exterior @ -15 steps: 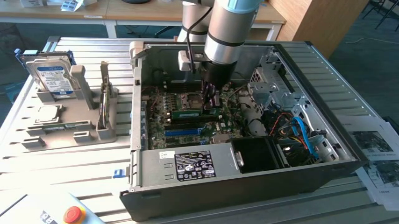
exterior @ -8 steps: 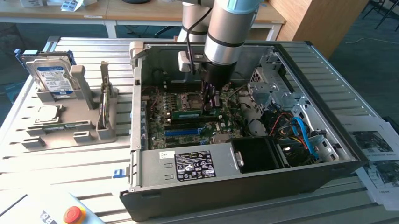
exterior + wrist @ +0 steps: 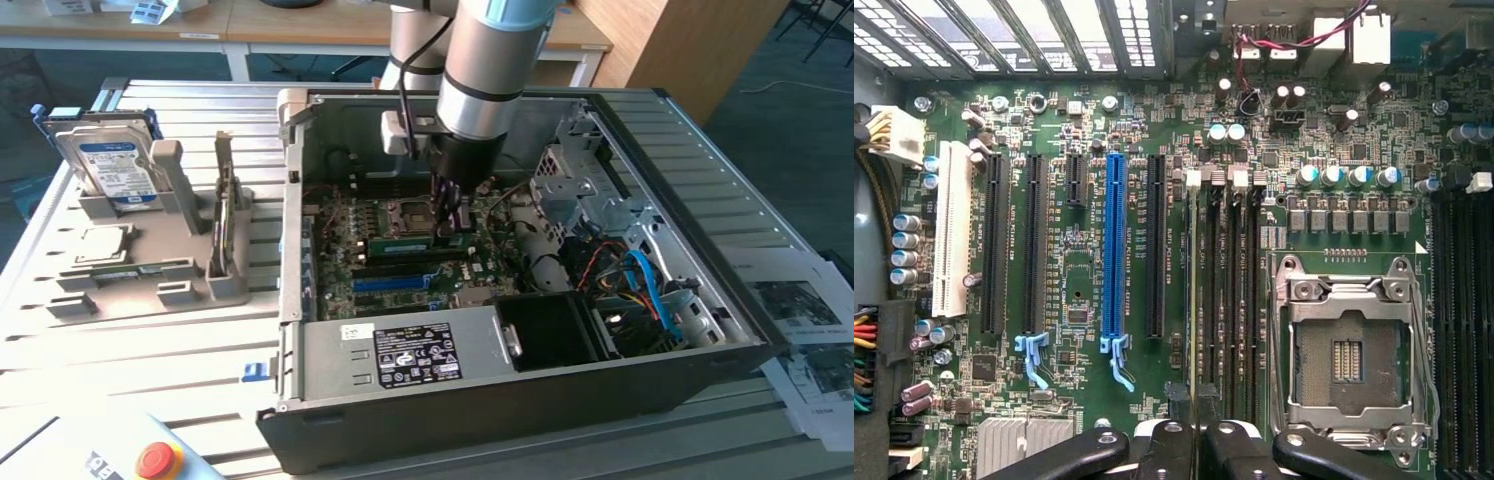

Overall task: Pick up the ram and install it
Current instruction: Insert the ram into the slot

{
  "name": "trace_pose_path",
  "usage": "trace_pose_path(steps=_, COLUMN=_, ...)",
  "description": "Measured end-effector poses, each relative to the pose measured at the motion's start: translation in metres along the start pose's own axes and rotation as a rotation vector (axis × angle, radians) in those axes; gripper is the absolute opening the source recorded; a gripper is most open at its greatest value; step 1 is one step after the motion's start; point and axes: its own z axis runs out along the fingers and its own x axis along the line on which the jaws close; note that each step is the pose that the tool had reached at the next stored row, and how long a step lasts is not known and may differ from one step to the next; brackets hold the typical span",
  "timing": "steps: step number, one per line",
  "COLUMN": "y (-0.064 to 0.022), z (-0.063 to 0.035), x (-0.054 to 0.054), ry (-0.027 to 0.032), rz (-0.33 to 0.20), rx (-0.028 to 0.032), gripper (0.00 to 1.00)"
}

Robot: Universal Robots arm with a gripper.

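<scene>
Over the motherboard [image 3: 1094,150], the gripper [image 3: 451,232] pinches the ram [image 3: 404,243] on edge, seemingly lengthwise along the slots [image 3: 1239,300].

Open computer case [image 3: 534,400] lying on a slatted metal table [image 3: 147,370]. Inside: a green motherboard [image 3: 387,275] with an empty processor socket [image 3: 1351,355], one blue expansion slot [image 3: 1116,250] between black ones, a white slot [image 3: 952,230] towards the board's edge and a finned heat sink [image 3: 1019,435]. A power supply [image 3: 400,355] with a black label sits along the case's near wall; a blue cable [image 3: 645,280] runs among the drive bays. At the exterior view's left, a grey holder [image 3: 134,295] carries an upright hard drive [image 3: 118,170] and a flat square processor chip [image 3: 104,243]. Red button [image 3: 159,460] at the near corner; printed sheets [image 3: 801,310] at the exterior view's right
</scene>
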Motion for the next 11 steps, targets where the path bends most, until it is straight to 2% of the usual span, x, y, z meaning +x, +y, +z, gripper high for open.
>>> trace_pose_path(steps=11, y=0.0010, z=0.0017, x=-0.0001, ry=0.0007, rz=0.000, rx=0.0010, gripper=0.12)
